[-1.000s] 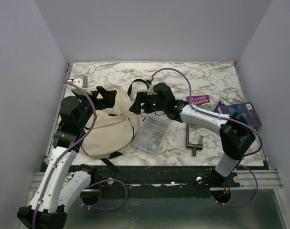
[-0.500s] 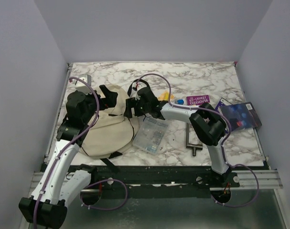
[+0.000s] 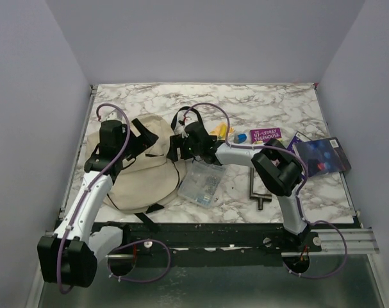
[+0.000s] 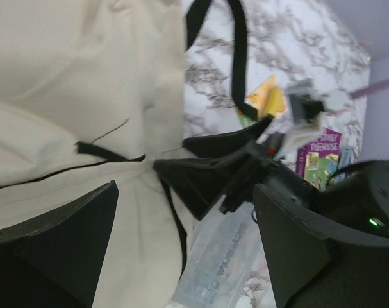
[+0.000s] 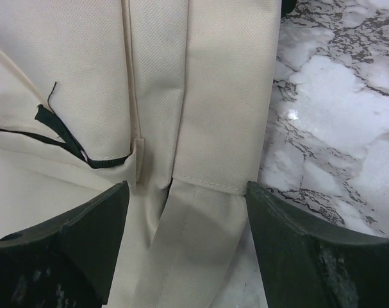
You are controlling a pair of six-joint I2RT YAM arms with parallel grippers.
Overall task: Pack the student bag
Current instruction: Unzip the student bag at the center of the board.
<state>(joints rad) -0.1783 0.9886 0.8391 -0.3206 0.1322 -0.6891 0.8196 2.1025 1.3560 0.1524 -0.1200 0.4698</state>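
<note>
The student bag (image 3: 140, 173), a cream fabric backpack with black straps, lies flat at the left of the table. My left gripper (image 3: 145, 135) hovers open over its upper part. In the left wrist view (image 4: 188, 256) the jaws stand wide over cream fabric (image 4: 85, 96) and hold nothing. My right gripper (image 3: 175, 146) is at the bag's right edge. In the right wrist view (image 5: 188, 256) its open jaws straddle a cream strap panel (image 5: 200, 147) with nothing gripped. The right gripper's fingers (image 4: 207, 173) show in the left wrist view.
A clear plastic pouch (image 3: 202, 183) lies just right of the bag. A yellow item (image 3: 222, 132), a small blue item (image 3: 241, 136), a purple book (image 3: 266, 135), a dark blue book (image 3: 322, 155) and a metal tool (image 3: 259, 190) lie further right. A black strap (image 3: 184, 117) loops behind the bag.
My right gripper moved down onto the bag's right edge, uncovering the yellow and blue items. My left gripper swung down over the bag's top.
</note>
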